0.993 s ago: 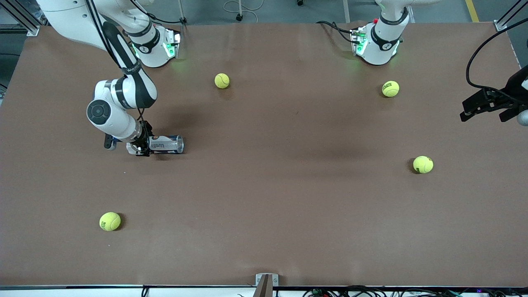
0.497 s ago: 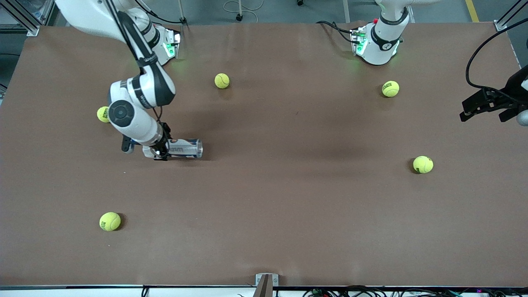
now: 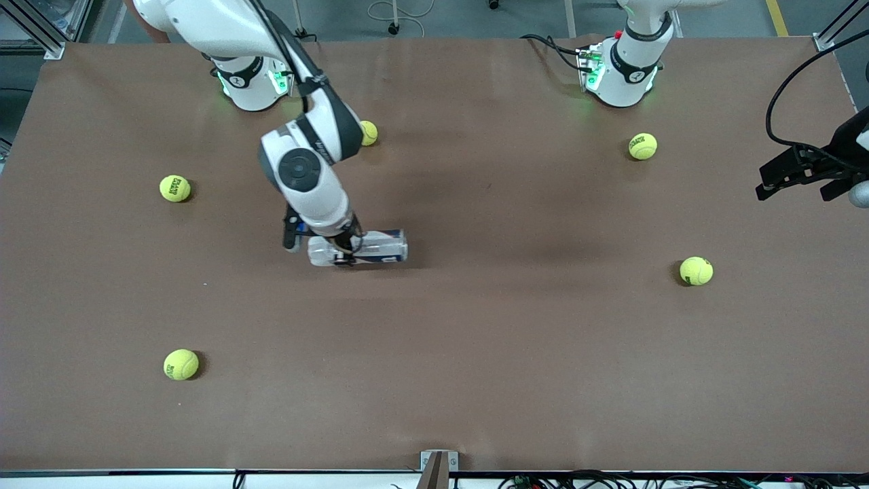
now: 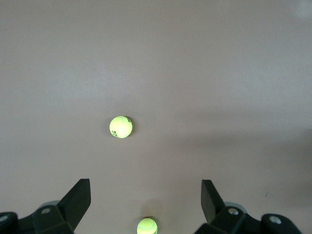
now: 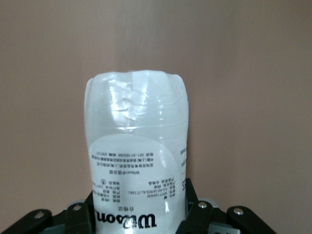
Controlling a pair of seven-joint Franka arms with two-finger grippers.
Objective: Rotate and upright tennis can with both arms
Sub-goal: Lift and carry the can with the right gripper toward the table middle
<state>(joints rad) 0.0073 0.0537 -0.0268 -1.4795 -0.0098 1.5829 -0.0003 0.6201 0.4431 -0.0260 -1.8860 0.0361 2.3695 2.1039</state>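
Your right gripper [image 3: 343,252] clamps the lying clear plastic tennis can [image 3: 370,246] at frame centre-left, light, slick and crushable, so take it mid-body while your open left gripper [image 3: 801,178] waits at the right edge.

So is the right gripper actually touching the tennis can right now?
Touching. In the right wrist view the right gripper has its fingers pressed against both sides of the tennis can, with no gap.

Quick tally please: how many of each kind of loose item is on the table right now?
Yellow tennis balls: 5
Tennis can: 1, lying on its side in the right gripper
Total: 6
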